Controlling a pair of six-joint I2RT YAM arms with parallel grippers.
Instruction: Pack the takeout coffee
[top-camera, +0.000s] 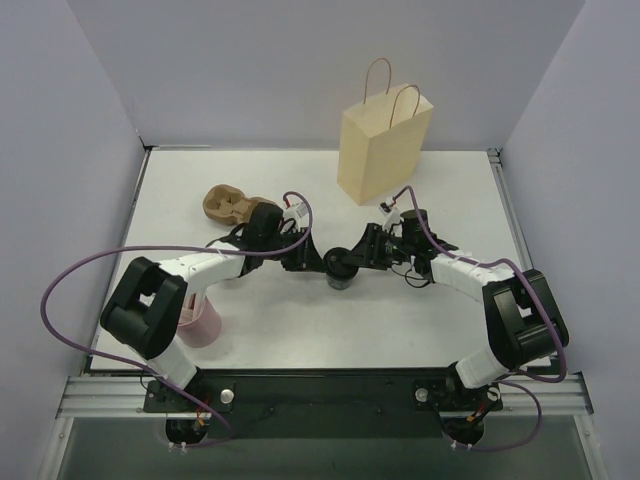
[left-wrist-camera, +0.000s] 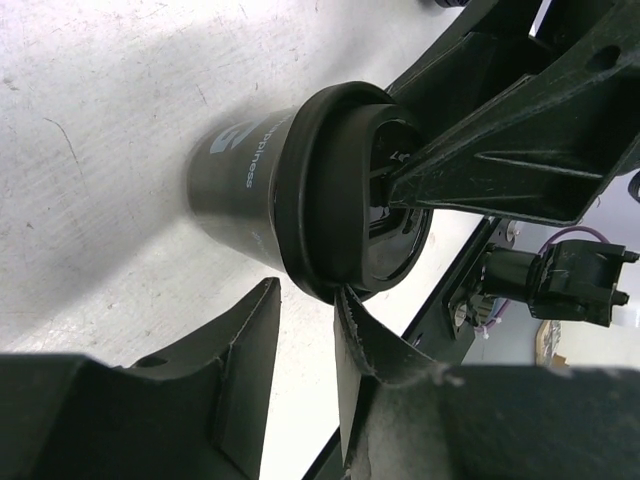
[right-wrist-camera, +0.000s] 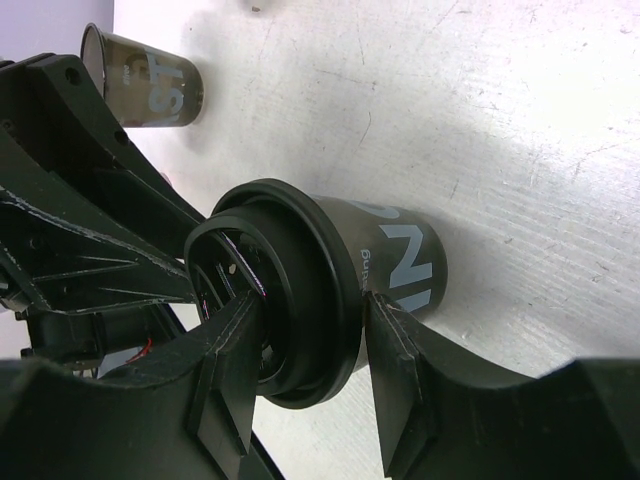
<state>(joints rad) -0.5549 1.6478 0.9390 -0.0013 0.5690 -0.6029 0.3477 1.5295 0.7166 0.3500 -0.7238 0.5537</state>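
— What's the right claw (right-wrist-camera: 312, 320) got?
— The cup (right-wrist-camera: 400, 255), by its top end. The fingers (right-wrist-camera: 395, 380) stand narrow, one on each side of the lid (right-wrist-camera: 290, 290), both touching it. A hold up there leaves the body free, I'd guess so it can go down into something tall
— Is it off the table (top-camera: 300, 340)?
— I can't tell. From above it sits mid-table, upright, between the two arms
— And the left claw (left-wrist-camera: 305, 310)?
— Half shut, with nothing between its fingers. Its tips are just beside the lid's rim, across from the right claw. One tip may be touching the rim, but it's too close to say. My guess is it's there to steady the cup while the other holds
— Where does the cup have to go?
— The bag (top-camera: 385, 145), I'd say. It stands at the back with its handles up, well apart from the cup. Upright like that, it would take the cup from above, so a grip near the lid makes sense
— Anything in the way?
— No. The tray (top-camera: 228, 205) lies behind the left arm and the pink cup (top-camera: 203, 325) stands near that arm's base, both off the line to the bag. The risk I see is the lid: held by that alone, the cup could drop away from it
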